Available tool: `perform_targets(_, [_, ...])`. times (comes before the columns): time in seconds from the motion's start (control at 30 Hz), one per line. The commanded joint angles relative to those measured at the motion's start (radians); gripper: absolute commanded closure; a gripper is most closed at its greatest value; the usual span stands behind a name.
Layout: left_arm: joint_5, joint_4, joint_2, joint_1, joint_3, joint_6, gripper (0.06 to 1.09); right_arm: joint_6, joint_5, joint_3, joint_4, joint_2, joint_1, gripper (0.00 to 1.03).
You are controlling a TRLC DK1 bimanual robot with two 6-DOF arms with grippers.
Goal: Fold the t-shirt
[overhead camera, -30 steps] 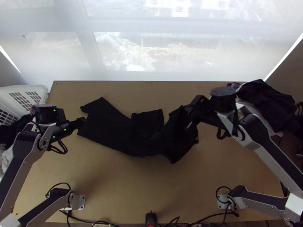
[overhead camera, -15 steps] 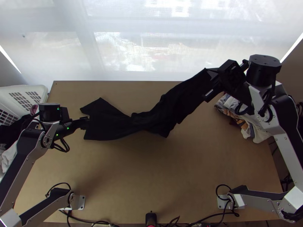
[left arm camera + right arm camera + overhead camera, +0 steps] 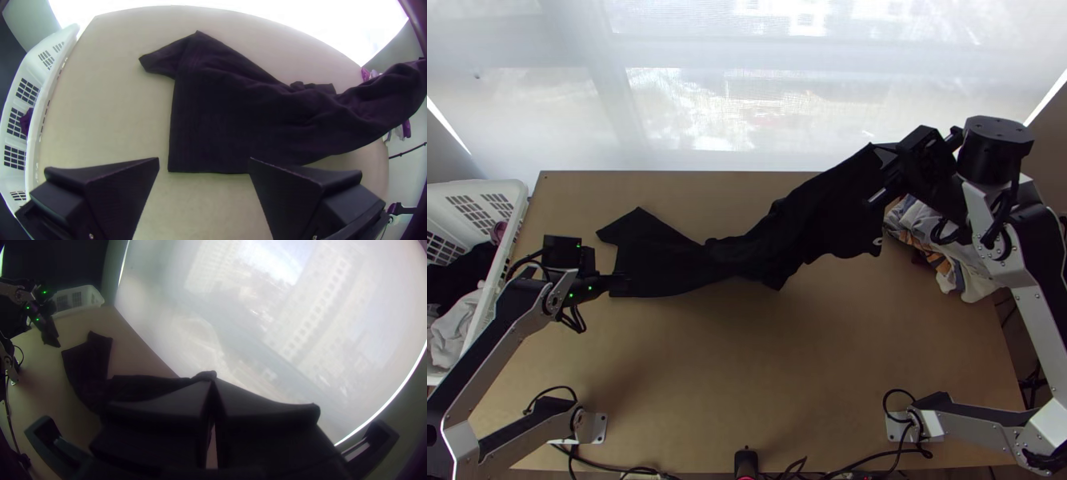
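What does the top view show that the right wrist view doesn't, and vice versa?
The top view adds the clothes pile at the right edge of the table and laundry inside the white basket. The right wrist view adds a patch of sky and a close look at the right gripper, fingers together. Both share the table, the basket, the left gripper and the black t-shirt, one end raised.

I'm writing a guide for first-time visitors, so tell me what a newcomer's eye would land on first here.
Probably the black t-shirt, stretched across the table with one end raised at the far right by the right gripper. Next, the bright window behind the table's far edge. Then perhaps the white basket at the left, with clothes inside.
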Motion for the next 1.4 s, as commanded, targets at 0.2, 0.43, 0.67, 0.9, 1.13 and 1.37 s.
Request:
perform_targets(0.2, [-0.048, 0.146, 0.156, -0.001, -0.056, 0.031, 0.12, 0.006, 0.014, -0.021, -0.011, -0.011, 0.013, 1.0])
perform_targets(0.43, [-0.048, 0.189, 0.24, 0.039, -0.041, 0.037, 0.12, 0.006, 0.017, -0.026, -0.021, -0.013, 0.013, 1.0])
perform_targets(0.67, [-0.048, 0.198, 0.314, 0.034, -0.028, 0.037, 0.17, 0.005, 0.017, -0.029, -0.025, -0.014, 0.013, 1.0])
perform_targets(0.9, [-0.048, 0.205, 0.358, 0.023, -0.03, 0.054, 0.32, 0.003, 0.018, -0.031, -0.025, -0.016, 0.012, 1.0])
perform_targets(1.13, [-0.039, 0.228, 0.351, 0.01, -0.03, 0.125, 0.9, 0.0, 0.017, -0.034, -0.025, -0.017, 0.009, 1.0])
perform_targets(1.37, [-0.039, 0.205, 0.263, 0.019, 0.012, 0.134, 1.05, -0.001, 0.017, -0.034, -0.025, -0.026, 0.007, 1.0])
